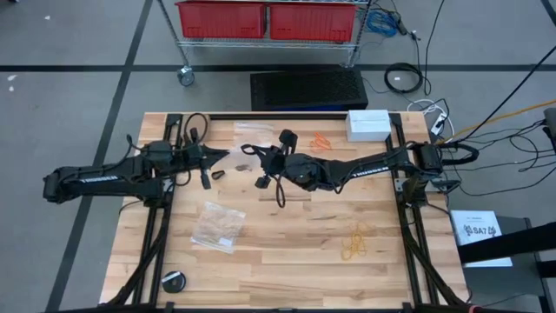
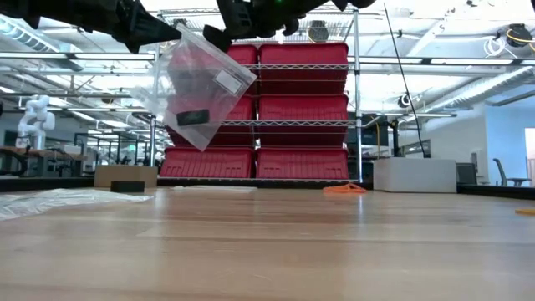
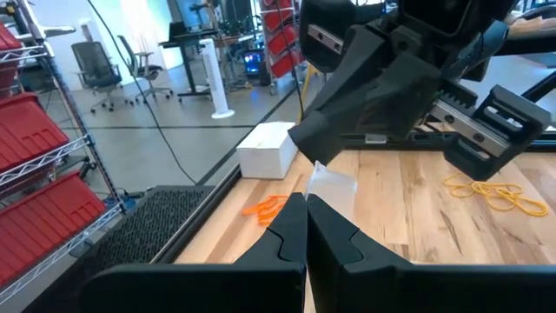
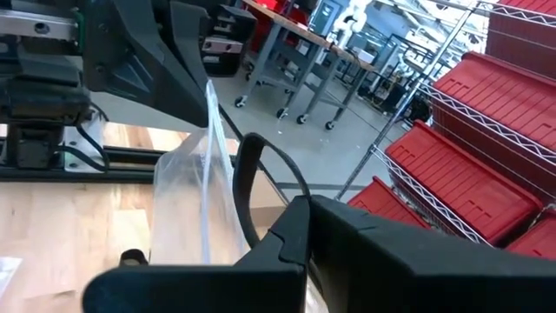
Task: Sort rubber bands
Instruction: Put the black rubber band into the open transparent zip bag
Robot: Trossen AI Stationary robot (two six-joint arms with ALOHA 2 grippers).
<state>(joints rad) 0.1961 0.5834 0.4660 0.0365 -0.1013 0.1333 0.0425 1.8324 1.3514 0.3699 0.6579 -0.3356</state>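
Observation:
A clear plastic bag [image 2: 201, 84] hangs above the table between both grippers, with black rubber bands [image 2: 194, 117] inside it. My left gripper [image 1: 221, 158] comes from the table's left and is shut on the bag [image 1: 236, 163]. My right gripper [image 1: 254, 160] reaches in from the right and is shut on a black rubber band. One small black band [image 1: 217, 174] lies on the wood below them. Orange bands [image 1: 321, 139] lie near the far edge, and yellow-tan bands [image 1: 356, 243] lie near the right side. My left gripper pinches the bag's upper edge [image 3: 323, 178] between its two shut fingers [image 3: 287, 235], coming level from the table's left. The bag is lifted clear and hangs below. My right gripper holds a looped black rubber band next to the bag, coming from the table's right. Its own fingers [image 4: 295, 230] hide the contact. The bag hangs tilted, clear of the table.
A second clear bag [image 1: 217, 226] with tan bands lies flat near the table's middle-left. A white box [image 1: 369, 123] sits at the far right corner and a round black object [image 1: 174, 280] near the front left. Red bins [image 2: 305, 109] fill a shelf beyond the far edge.

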